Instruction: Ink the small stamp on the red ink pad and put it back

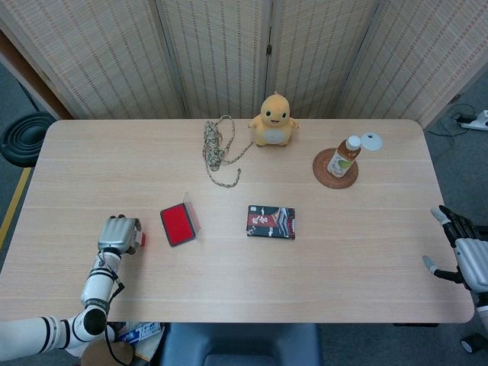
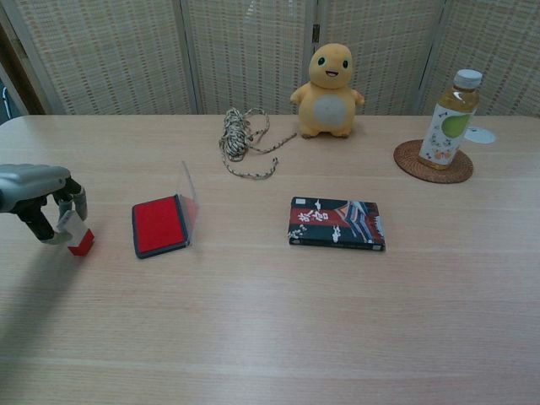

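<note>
One stamp (image 2: 79, 240), one ink pad (image 2: 158, 225), one rope (image 2: 240, 142), one bottle (image 2: 450, 118) — one book (image 2: 337, 224), one plush toy (image 2: 329, 91).

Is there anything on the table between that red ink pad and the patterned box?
No. In both views only bare table lies between the ink pad, with its clear lid raised on that side, and the box.
</note>
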